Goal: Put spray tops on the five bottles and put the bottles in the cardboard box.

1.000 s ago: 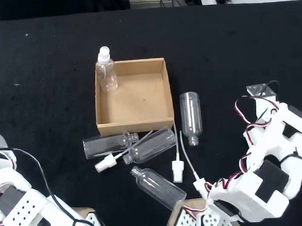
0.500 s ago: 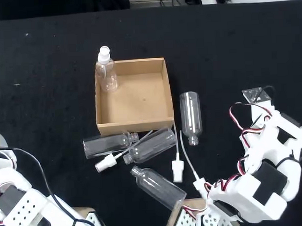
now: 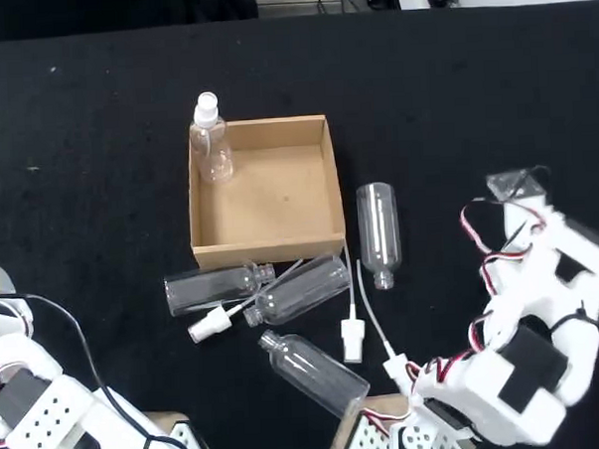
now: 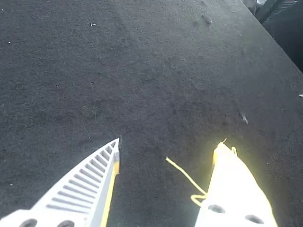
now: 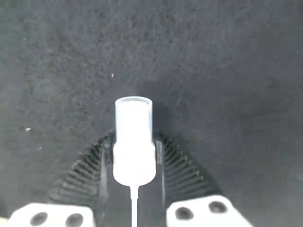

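We look steeply down from the high view over the black table (image 3: pixel 96 114), far enough off to hold the cardboard box (image 3: pixel 269 252) near mid-frame and an arm (image 3: pixel 534 358) in each lower corner. Both wrist cameras ride close above that same black cloth, facing forward and down: one between the spread fingers of the left gripper (image 4: pixel 170 141), the other past the right gripper (image 5: pixel 134 139) clamped on a spray top (image 5: pixel 134 123).
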Robot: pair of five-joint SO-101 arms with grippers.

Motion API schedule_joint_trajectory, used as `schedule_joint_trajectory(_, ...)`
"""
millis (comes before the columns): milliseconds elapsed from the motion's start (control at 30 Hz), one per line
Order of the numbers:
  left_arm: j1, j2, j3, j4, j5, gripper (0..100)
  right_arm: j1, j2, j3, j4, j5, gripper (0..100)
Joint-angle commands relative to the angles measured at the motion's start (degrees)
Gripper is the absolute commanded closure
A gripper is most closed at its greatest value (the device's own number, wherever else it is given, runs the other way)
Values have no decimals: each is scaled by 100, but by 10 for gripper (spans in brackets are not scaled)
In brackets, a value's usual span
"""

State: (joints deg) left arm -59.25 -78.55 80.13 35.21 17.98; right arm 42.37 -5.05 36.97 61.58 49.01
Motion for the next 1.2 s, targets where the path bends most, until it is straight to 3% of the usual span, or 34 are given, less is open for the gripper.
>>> schedule_joint_trajectory(0,277,0,-374,9,-519,772,-246,-971,-1200,1415,-431,988)
schedule_joint_trajectory(200,963,18,-611,114,-1952,773,-1099,-2202,-2299,2470,-1618,988)
schedule_joint_trajectory(500,3011,62,-1859,2444,-4237,772,-2514,-3319,-2791,2470,-3499,988)
schedule_joint_trajectory(700,4119,70,-2097,3473,-5538,771,-2963,-3371,-3899,2514,-4132,987)
schedule_joint_trajectory(900,4831,677,-2167,3833,-6145,716,-3490,-3363,-4154,2523,-4510,987)
schedule_joint_trajectory(1000,4998,1380,-2527,3842,-6119,667,-3604,-3371,-3846,2505,-4791,987)
schedule_joint_trajectory(1167,5270,2101,-3327,4062,-5547,709,-3569,-3407,-3398,2470,-4985,987)
